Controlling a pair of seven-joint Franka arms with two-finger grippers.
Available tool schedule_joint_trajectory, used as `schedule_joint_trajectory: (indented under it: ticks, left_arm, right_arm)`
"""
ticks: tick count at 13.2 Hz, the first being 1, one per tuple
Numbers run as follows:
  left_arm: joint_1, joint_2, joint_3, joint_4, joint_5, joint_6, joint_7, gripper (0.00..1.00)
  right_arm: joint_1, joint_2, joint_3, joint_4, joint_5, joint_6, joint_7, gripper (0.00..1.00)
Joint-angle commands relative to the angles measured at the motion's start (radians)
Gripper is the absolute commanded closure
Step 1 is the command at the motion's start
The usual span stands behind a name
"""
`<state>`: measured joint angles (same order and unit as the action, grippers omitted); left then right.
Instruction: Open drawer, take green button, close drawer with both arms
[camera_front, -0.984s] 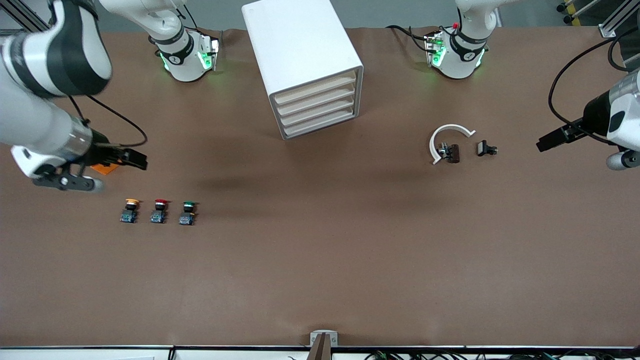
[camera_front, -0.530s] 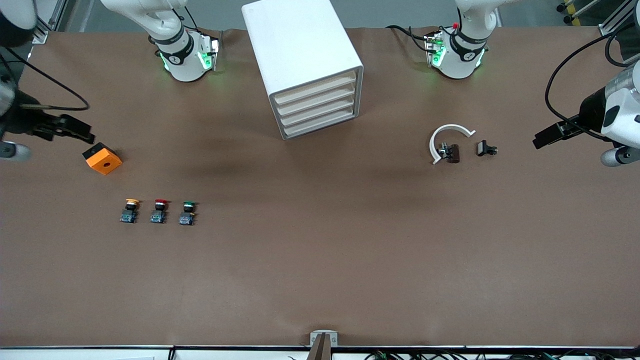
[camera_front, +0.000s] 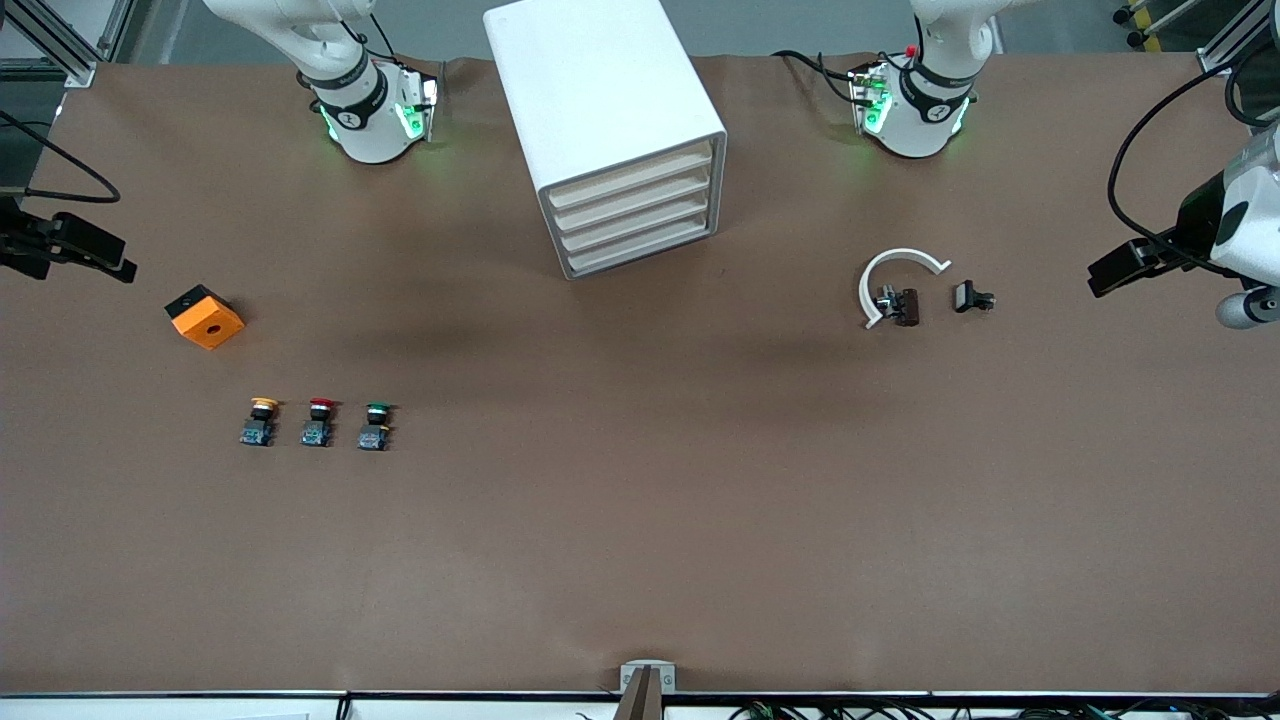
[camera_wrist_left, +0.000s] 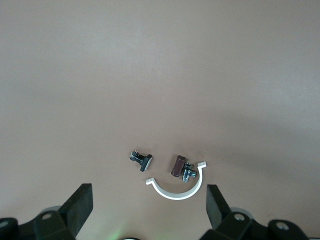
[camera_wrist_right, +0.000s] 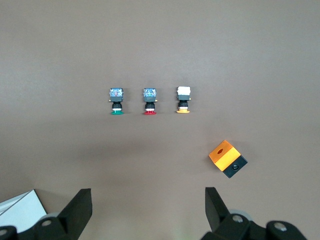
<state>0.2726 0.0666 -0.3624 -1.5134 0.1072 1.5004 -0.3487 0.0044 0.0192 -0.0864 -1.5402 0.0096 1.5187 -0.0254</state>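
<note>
While all four drawers of the white plastic drawer cabinet (camera_front: 610, 130) are shut, nothing of the task is done. The green-capped push button (camera_front: 375, 425) sits on the brown table (camera_front: 640, 520), nearer the camera, toward the right arm's end. The left hand (camera_wrist_left: 148, 210) and right hand (camera_wrist_right: 148, 210) hang spread and empty over opposite table ends.

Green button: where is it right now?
The green button sits on the table toward the right arm's end, ending a row beside the red button, nearer the front camera than the orange block.

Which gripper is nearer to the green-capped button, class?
Right. The right gripper hangs open at its own end of the table near the green-capped button; the left gripper, open, waits at the other end.
</note>
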Motion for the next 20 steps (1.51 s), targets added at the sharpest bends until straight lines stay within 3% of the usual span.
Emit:
schedule_joint_trajectory:
  ticks: [1, 6, 11, 20]
  left_arm:
    - [-0.057, -0.019, 0.038, 0.001, 0.011, -0.011, 0.022, 0.0]
    - [-0.304, -0.174, 0.314, -0.172, -0.009, -0.002, 0.117, 0.0]
    - [-0.311, -0.263, 0.336, -0.28, -0.023, 0.077, 0.178, 0.0]
    - [-0.308, -0.208, 0.352, -0.169, -0.092, 0.067, 0.217, 0.0]
  right_arm:
    - [-0.007, 0.013, 0.011, 0.029, -0.016, -0.015, -0.01, 0.0]
    - [-0.006, 0.015, 0.013, 0.029, -0.016, -0.014, -0.011, 0.0]
    - [-0.007, 0.015, 0.013, 0.029, -0.016, -0.014, -0.011, 0.0]
    - [-0.001, 0.015, 0.014, 0.029, -0.019, -0.011, -0.011, 0.0]
